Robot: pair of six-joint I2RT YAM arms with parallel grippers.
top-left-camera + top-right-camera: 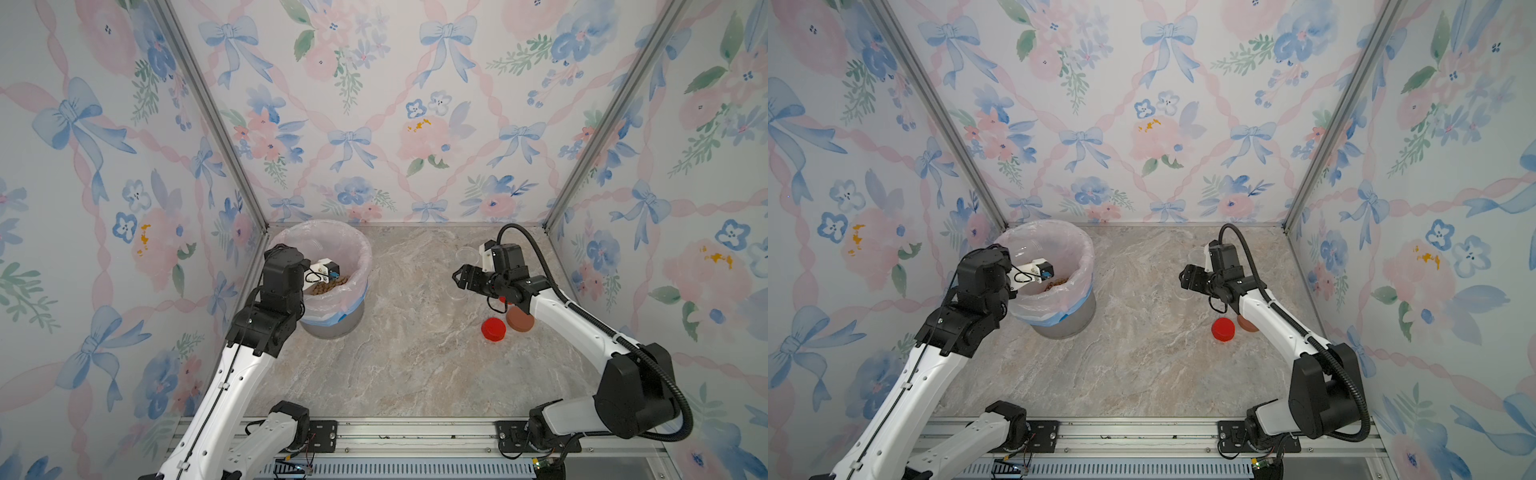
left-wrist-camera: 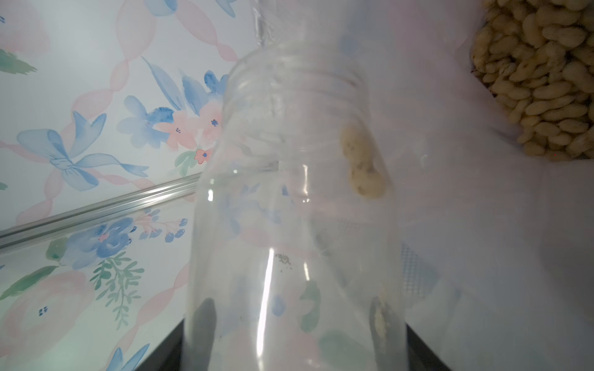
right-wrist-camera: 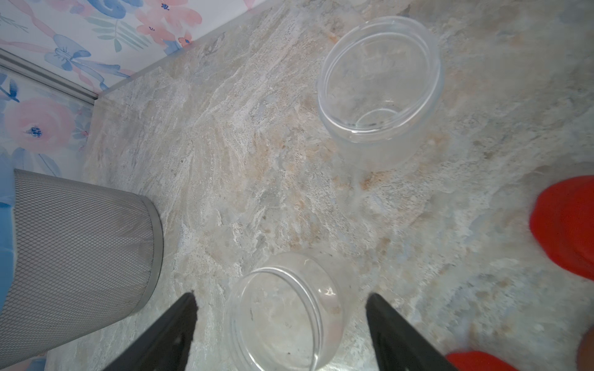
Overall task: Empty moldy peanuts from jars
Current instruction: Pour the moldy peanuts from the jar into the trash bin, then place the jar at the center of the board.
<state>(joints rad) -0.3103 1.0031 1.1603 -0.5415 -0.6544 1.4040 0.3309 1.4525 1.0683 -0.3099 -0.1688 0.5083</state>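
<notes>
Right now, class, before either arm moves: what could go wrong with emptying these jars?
One peanut sits inside the tilted jar over the bin; pulling the jar away now would probably leave it unemptied. The right claw stands open near an empty jar on the table; a careless sideways move could topple that jar.

No text, label, brand or number is legible on any jar [image 3: 369, 154], lid [image 1: 493, 329] or the bin [image 3: 80, 244].
</notes>
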